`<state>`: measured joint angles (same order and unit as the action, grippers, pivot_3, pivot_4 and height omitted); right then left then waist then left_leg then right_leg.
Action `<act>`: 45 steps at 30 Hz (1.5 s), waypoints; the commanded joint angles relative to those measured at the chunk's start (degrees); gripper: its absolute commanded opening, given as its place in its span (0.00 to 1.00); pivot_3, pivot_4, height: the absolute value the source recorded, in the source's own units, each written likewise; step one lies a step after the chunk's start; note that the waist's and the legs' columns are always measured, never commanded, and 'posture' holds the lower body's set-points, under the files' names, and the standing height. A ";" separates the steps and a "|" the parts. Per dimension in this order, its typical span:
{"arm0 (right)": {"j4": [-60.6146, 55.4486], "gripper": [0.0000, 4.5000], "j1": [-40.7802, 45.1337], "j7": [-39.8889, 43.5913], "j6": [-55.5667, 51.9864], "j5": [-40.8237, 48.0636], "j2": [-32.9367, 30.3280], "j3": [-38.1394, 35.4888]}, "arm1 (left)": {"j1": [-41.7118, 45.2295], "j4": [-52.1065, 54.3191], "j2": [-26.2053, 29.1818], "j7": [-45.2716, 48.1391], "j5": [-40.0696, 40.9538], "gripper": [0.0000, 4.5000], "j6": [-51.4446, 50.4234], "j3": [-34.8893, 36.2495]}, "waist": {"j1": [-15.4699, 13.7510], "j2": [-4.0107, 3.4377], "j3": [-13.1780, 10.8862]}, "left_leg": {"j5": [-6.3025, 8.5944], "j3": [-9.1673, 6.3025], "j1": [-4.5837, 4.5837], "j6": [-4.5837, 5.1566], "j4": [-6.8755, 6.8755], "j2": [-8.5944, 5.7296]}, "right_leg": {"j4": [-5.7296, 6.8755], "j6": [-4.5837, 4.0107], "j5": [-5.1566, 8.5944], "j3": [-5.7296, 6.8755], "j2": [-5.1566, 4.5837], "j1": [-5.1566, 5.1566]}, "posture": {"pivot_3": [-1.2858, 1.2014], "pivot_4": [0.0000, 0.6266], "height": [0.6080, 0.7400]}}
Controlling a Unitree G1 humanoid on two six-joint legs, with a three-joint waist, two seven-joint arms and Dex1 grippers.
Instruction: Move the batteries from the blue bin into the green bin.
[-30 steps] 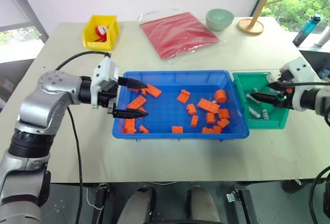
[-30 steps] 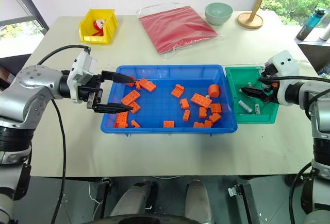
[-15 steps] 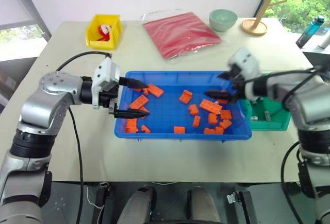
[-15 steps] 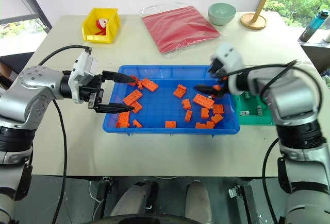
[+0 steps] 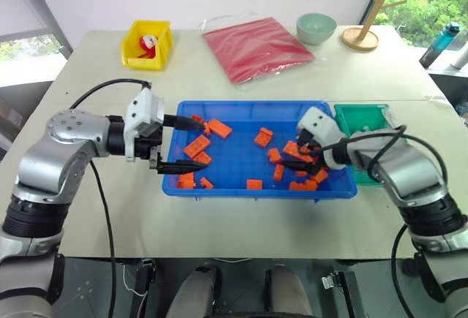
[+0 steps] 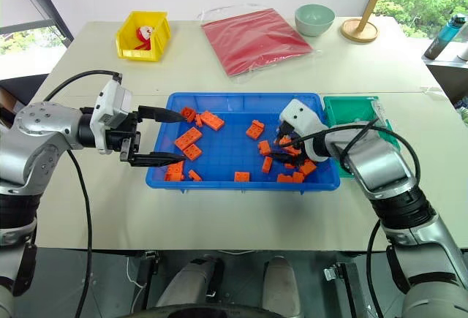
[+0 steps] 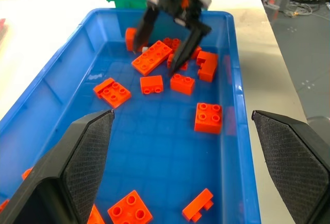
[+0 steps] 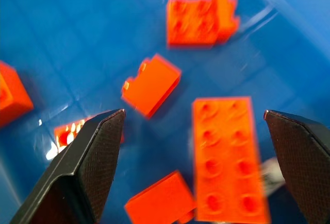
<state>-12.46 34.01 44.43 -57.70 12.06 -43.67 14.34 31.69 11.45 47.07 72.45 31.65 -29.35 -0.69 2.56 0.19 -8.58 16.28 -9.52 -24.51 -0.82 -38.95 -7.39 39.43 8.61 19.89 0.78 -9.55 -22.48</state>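
The blue bin [image 5: 248,104] sits mid-table and holds several orange bricks [image 5: 197,145]. Touching its right end is the green bin [image 5: 362,115], partly covered by my right arm. My right gripper [image 5: 290,155] is open, low over the bricks at the blue bin's right end; the left wrist view shows it [image 7: 164,49] from the front. A small pale grey piece [image 8: 271,171], possibly one of the batteries, peeks out beside a long orange brick [image 8: 224,157]. My left gripper [image 5: 191,142] hangs wide open and empty at the bin's left end.
At the back of the table are a yellow bin [image 5: 146,42], a red bag [image 5: 256,46], a pale green bowl [image 5: 316,27] and a wooden stand [image 5: 362,36]. A bottle [image 5: 437,40] stands beyond the right edge.
My right gripper has swung left from over the green bin into the blue bin's right end and dropped lower, staying open. The left gripper has held its place.
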 commanded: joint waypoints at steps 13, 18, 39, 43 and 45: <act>5.55 0.52 1.43 -0.13 7.66 -4.34 1.77 1.75 | 2.69 -0.47 -0.07 0.02 0.25 1.00 1.02 0.97 | 0.00 0.00 0.00 | 0.00 -0.01 0.01 0.00 -0.01 0.00 | -0.01 0.00 0.00 0.03 0.01 0.02 | 0.52 0.24 0.82; 4.09 0.29 4.92 0.47 8.05 -3.83 5.15 2.24 | 2.86 -1.04 -0.12 0.21 0.18 1.00 1.34 1.02 | 0.08 0.00 0.00 | 0.00 -0.01 0.01 0.00 0.00 0.00 | -0.01 0.00 0.00 0.03 0.02 0.00 | 0.52 0.24 0.82; -6.93 0.93 9.10 0.67 -6.75 0.40 8.24 -2.36 | 2.54 -0.67 -0.51 -0.18 0.15 1.00 1.55 0.80 | -0.03 0.01 0.01 | 0.00 -0.34 0.00 0.00 -0.07 -0.28 | 0.66 0.00 0.00 -0.28 -0.02 -0.19 | 0.52 0.24 0.82; -16.52 0.93 3.25 -2.56 -18.00 2.13 3.31 -8.48 | 2.06 -0.81 -0.35 -0.08 0.04 1.00 1.80 0.82 | 0.13 0.02 0.01 | 0.02 -0.26 -0.01 0.03 -0.07 -0.28 | 0.63 0.00 0.00 -0.31 -0.04 -0.19 | 0.52 0.24 0.82; -19.25 0.93 2.11 -5.56 -23.84 1.83 3.77 -11.58 | 2.18 -1.08 -0.47 -0.05 -0.13 1.00 1.94 0.62 | 0.22 0.02 0.01 | 0.02 -0.10 0.00 0.04 -0.07 -0.19 | 0.60 0.00 0.00 -0.31 -0.03 -0.21 | 0.52 0.24 0.82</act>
<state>-27.82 35.44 41.00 -77.70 13.54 -39.84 6.47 33.61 9.34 46.08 72.39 31.59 -28.20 -1.19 2.78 0.21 -8.57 16.30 -9.58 -24.50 -0.79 -39.02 -7.56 40.04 8.61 19.88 0.46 -9.57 -22.70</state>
